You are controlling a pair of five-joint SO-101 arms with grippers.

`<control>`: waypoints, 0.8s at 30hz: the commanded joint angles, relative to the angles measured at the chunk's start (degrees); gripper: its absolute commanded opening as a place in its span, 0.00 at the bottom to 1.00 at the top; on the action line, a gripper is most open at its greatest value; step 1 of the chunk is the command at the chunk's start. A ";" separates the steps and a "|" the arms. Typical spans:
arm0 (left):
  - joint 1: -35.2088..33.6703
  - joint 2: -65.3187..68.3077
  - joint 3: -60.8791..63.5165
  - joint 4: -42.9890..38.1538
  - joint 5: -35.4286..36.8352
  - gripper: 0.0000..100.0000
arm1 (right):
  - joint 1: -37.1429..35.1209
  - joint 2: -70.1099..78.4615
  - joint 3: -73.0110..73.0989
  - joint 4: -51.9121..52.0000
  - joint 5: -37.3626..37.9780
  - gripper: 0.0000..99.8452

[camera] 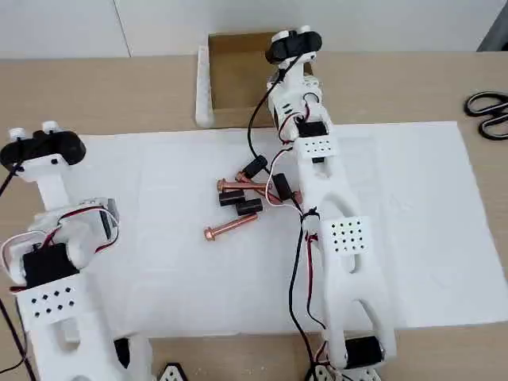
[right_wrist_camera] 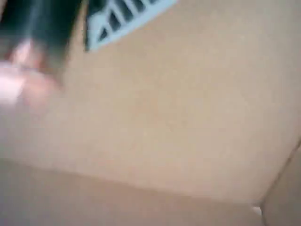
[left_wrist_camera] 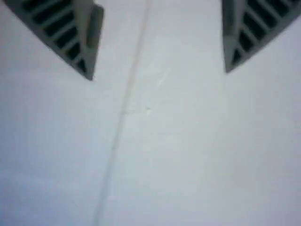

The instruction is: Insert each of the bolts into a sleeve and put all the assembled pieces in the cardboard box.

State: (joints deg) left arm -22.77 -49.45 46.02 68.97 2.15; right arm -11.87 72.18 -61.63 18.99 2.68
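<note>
blurred sleeve (right_wrist_camera: 37,28) w/ bolt (right_wrist_camera: 19,80), cut off, cardboard box (right_wrist_camera: 178,122) behind

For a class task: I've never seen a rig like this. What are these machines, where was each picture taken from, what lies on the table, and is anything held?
Two white robot arms sit at a table. One picture looks down from above; the others come from a camera on each wrist. Copper bolts and black sleeves lie on a white sheet. The left gripper has open jaws, holding nothing. The right arm is over the cardboard box; a blurred dark thing is there, perhaps held.
</note>
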 commanded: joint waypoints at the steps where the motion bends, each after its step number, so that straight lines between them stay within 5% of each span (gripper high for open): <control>1: -0.09 -1.14 -0.31 -0.26 -0.26 0.17 | 0.31 -1.71 -4.13 0.13 1.23 0.19; 15: -0.09 -1.14 -0.31 0.09 -0.26 0.17 | 0.31 -1.80 -11.43 1.71 1.14 0.19; 24: -0.09 -1.14 -0.57 -0.18 -0.26 0.17 | 0.22 -2.24 -34.20 31.34 1.05 0.19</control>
State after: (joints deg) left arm -22.77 -49.45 46.02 68.97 2.15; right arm -11.87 72.09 -89.23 42.11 3.47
